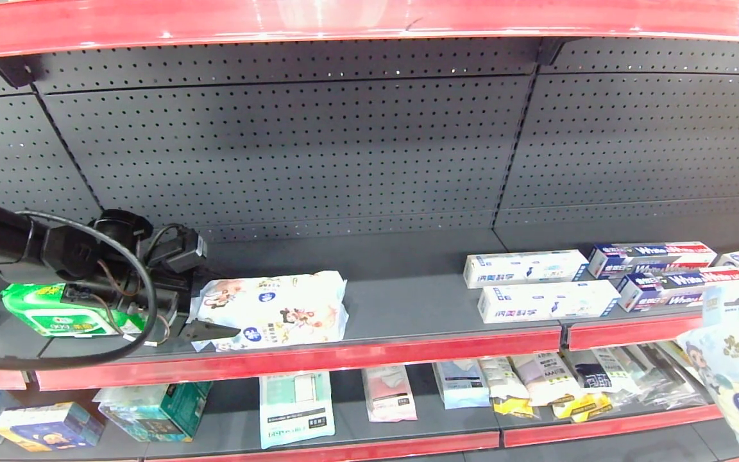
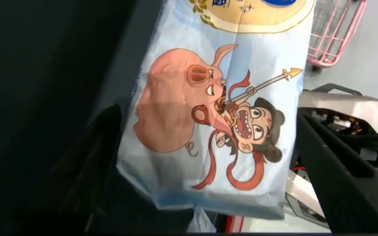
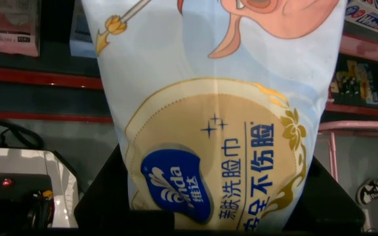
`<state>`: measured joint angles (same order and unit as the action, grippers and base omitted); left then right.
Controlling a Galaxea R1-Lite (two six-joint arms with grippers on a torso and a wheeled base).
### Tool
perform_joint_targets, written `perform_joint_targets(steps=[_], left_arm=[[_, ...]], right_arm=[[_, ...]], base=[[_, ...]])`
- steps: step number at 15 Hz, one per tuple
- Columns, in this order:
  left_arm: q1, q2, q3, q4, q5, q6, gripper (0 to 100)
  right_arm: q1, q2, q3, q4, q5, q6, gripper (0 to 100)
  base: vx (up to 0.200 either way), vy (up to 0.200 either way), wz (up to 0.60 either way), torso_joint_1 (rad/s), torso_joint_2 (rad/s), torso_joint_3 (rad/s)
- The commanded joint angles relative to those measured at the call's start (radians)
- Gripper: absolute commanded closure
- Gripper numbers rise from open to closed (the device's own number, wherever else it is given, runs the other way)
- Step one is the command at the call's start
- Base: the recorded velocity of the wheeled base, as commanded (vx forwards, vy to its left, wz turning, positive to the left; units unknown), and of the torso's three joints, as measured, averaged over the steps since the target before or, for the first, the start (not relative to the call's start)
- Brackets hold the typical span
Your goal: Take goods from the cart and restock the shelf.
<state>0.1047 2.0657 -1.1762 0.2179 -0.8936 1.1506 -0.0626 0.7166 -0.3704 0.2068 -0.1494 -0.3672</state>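
- White toothpaste boxes (image 1: 548,300) lie flat beside blue-and-white boxes (image 1: 652,256).
- A green wipes pack (image 1: 42,314) lies far left.
- Sachets (image 1: 539,378) and cartons (image 1: 45,423) lie lower down.

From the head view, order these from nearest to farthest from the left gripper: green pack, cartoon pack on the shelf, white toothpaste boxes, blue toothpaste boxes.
1. The cartoon pack, right at the left gripper.
2. The green pack, just to its left.
3. The white toothpaste boxes, well off to the right.
4. The blue toothpaste boxes, farthest right.
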Motion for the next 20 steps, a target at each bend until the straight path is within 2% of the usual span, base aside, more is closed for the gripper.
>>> perform_joint_targets(steps=[1,10,13,16,17,18,19,20], left_arm=[[0.009,-0.033,0.004,0.000,-0.002,0.000,0],[0.010,-0.144,0.007,0.001,-0.019,-0.002,0],[0.010,-0.187,0.004,0.000,-0.019,-0.017,0],[0.010,-0.202,0.020,-0.069,-0.008,-0.091,0],[0.010,-0.203,0.027,-0.086,-0.007,-0.131,0],[0.010,-0.214,0.033,-0.098,0.013,-0.229,0],[0.007,-0.222,0.036,-0.129,0.033,-0.301,0],[0.000,-0.219,0.049,-0.199,0.050,-0.379,0]], right_arm=[[0.000,-0.009,0.019,0.000,0.001,-0.001,100],[0.000,-0.008,0.024,0.000,-0.001,-0.015,100],[0.000,0.000,0.019,-0.001,0.001,-0.015,100],[0.001,0.009,0.010,-0.004,0.002,-0.015,100],[0.001,0.011,0.010,-0.006,0.004,-0.015,100],[0.001,0.012,0.007,-0.006,0.005,-0.015,100],[0.001,0.014,0.005,-0.007,0.007,-0.015,100],[0.001,0.014,0.005,-0.007,0.008,-0.015,100]], base=[[0.000,0.000,0.00,0.000,0.00,0.000],[0.000,0.000,0.00,0.000,0.00,0.000],[0.000,0.000,0.00,0.000,0.00,0.000],[0.000,0.000,0.00,0.000,0.00,0.000],[0.000,0.000,0.00,0.000,0.00,0.000],[0.000,0.000,0.00,0.000,0.00,0.000],[0.000,0.000,0.00,0.000,0.00,0.000],[0.000,0.000,0.00,0.000,0.00,0.000]])
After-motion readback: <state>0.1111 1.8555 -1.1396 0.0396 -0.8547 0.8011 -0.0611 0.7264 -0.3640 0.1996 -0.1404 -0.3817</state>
